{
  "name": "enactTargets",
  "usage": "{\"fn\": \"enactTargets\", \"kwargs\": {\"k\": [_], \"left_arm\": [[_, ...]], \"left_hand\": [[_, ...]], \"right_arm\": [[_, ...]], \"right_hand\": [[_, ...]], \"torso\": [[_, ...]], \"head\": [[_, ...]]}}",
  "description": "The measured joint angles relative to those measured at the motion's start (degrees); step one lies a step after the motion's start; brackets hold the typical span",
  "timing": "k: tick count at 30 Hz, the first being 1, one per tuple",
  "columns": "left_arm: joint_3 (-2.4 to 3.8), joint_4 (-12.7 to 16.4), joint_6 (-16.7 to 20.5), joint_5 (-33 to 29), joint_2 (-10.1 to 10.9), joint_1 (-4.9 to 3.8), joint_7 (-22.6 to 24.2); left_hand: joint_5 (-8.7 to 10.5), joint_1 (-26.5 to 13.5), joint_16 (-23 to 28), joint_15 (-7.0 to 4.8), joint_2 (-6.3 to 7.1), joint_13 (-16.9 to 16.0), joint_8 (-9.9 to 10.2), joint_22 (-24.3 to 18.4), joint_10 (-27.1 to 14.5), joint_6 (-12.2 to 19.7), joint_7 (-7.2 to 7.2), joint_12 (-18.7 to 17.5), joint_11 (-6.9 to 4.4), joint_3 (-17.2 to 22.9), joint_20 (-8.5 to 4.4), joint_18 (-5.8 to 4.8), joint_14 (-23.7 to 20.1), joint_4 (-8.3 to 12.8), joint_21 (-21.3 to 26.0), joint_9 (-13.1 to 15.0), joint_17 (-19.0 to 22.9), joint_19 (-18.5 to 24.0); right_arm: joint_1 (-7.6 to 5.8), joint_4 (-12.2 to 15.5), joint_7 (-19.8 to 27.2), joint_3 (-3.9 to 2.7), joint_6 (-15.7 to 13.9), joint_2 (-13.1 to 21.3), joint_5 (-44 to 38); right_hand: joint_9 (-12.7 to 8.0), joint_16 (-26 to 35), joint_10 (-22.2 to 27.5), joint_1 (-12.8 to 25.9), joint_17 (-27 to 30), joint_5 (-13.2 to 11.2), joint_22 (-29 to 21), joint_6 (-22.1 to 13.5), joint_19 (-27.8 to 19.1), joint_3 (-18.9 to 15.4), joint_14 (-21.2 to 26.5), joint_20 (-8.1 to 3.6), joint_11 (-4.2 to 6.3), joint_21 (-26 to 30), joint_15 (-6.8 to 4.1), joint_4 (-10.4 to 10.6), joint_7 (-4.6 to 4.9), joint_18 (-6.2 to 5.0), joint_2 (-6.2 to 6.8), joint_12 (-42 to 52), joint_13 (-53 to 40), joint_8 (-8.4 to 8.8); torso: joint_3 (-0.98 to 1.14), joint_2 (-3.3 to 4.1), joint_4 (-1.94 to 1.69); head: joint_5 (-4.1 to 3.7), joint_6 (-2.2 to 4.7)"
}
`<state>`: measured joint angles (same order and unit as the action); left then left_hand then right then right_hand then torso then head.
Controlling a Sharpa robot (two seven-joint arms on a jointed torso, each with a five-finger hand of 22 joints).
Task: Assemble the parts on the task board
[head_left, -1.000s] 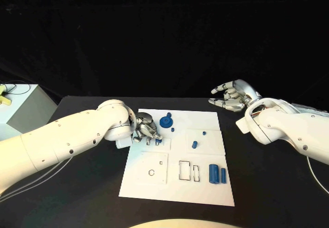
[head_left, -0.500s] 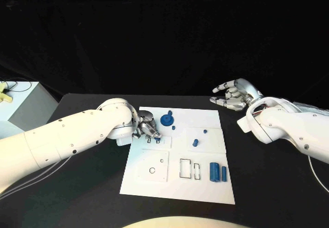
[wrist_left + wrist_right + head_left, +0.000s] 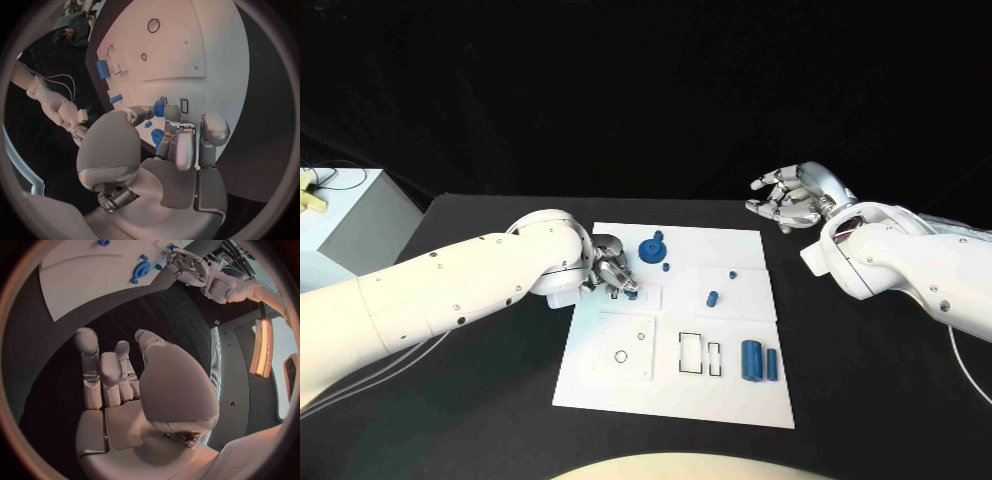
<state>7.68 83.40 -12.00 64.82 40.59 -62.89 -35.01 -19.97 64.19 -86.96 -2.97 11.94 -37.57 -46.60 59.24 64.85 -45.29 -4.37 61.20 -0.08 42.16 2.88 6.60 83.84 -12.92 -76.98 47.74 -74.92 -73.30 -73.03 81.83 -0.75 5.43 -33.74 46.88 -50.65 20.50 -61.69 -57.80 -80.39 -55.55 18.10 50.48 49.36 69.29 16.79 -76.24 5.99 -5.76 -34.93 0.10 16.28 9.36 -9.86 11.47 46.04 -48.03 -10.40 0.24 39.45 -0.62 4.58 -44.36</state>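
The white task board [image 3: 678, 395] lies mid-table. My left hand [image 3: 607, 272] hovers over its left edge, pinching a small blue part [image 3: 159, 107] between thumb and a finger, just above two small slots [image 3: 184, 105]. In the head view that part [image 3: 630, 291] shows at the fingertips. A blue gear-like part [image 3: 652, 251] stands just beyond the hand. Small blue pieces [image 3: 713, 298] lie near the board's centre, and two blue bars [image 3: 751, 360] lie toward the near right. My right hand [image 3: 792, 196] is raised past the board's far right corner, fingers apart, holding nothing.
A pale box [image 3: 343, 225] stands at the table's left edge. Black table [image 3: 877, 380] surrounds the board on all sides. The board has outlined recesses [image 3: 692, 353] and a round hole [image 3: 620, 356] on its near half.
The whole picture has shifted slightly. Relative to the board, the left hand stays at the slots with the blue part and the right hand stays raised.
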Motion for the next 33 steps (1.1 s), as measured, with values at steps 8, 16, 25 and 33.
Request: {"fn": "enactTargets", "kwargs": {"k": [8,16,25,33], "left_arm": [[-0.34,0.1,0.8,0.7,-0.2,0.06,-0.1],[-0.38,0.3,1.2,1.3,-0.3,0.09,-0.1],[-0.39,0.5,1.1,1.7,0.0,0.1,-0.1],[-0.37,0.8,0.9,1.8,0.4,0.08,-0.1]], "left_hand": [[0.0,0.0,0.0,0.0,-0.02,0.0,0.0,0.1,0.0,0.0,0.0,0.0,0.01,0.0,0.0,0.0,0.0,0.0,-0.2,0.4,0.0,0.0],[0.01,0.0,0.0,-0.21,-0.02,0.0,-0.1,0.1,0.1,-0.2,0.18,0.0,0.09,0.0,0.02,0.0,0.2,0.0,-0.2,0.5,0.0,0.0],[0.01,0.0,0.0,-0.21,-0.02,0.0,-0.2,0.2,0.1,-0.2,0.18,0.0,0.1,0.0,0.21,0.0,0.2,0.0,-0.2,0.5,0.0,-0.2],[-0.22,0.0,0.0,-0.21,-0.03,0.0,-0.1,0.3,0.1,-0.2,0.17,0.0,0.1,0.0,0.21,0.0,0.2,0.0,-0.2,0.4,0.0,-0.2]], "right_arm": [[0.18,-0.9,2.8,0.07,-0.9,-0.4,3.2],[0.25,-1.3,4.8,0.09,-1.2,-0.5,5.4],[0.34,-1.5,6.1,0.12,-1.2,-0.6,6.8],[0.45,-1.6,6.5,0.14,-1.2,-0.6,7.4]], "right_hand": [[0.6,23.1,4.1,0.6,13.7,0.0,-12.7,-1.7,-4.6,5.2,10.2,2.03,-1.17,15.8,2.25,-0.6,1.65,0.02,1.51,-14.0,14.6,-1.43],[0.6,40.3,2.7,1.6,21.8,0.0,-24.1,-1.6,-7.3,7.6,13.6,4.35,-2.56,26.6,4.28,-1.8,2.71,0.03,2.49,-22.2,28.1,-2.67],[0.5,43.8,2.3,2.1,24.2,0.0,-27.5,-1.5,-6.9,8.0,13.1,4.8,-2.69,28.4,4.81,-2.2,2.8,0.04,2.46,-22.9,31.5,-2.7],[0.4,44.4,2.2,2.1,24.5,0.0,-28.0,-1.7,-6.7,8.0,12.7,5.0,-2.61,28.6,4.86,-2.2,2.94,0.04,2.39,-23.1,32.0,-2.89]], "torso": [[-0.03,0.04,-0.01],[-0.06,0.04,-0.02],[-0.01,0.0,-0.03],[-0.01,-0.01,-0.03]], "head": [[-0.08,-0.37],[-0.13,-0.62],[-0.05,-0.84],[-0.09,-0.96]]}}
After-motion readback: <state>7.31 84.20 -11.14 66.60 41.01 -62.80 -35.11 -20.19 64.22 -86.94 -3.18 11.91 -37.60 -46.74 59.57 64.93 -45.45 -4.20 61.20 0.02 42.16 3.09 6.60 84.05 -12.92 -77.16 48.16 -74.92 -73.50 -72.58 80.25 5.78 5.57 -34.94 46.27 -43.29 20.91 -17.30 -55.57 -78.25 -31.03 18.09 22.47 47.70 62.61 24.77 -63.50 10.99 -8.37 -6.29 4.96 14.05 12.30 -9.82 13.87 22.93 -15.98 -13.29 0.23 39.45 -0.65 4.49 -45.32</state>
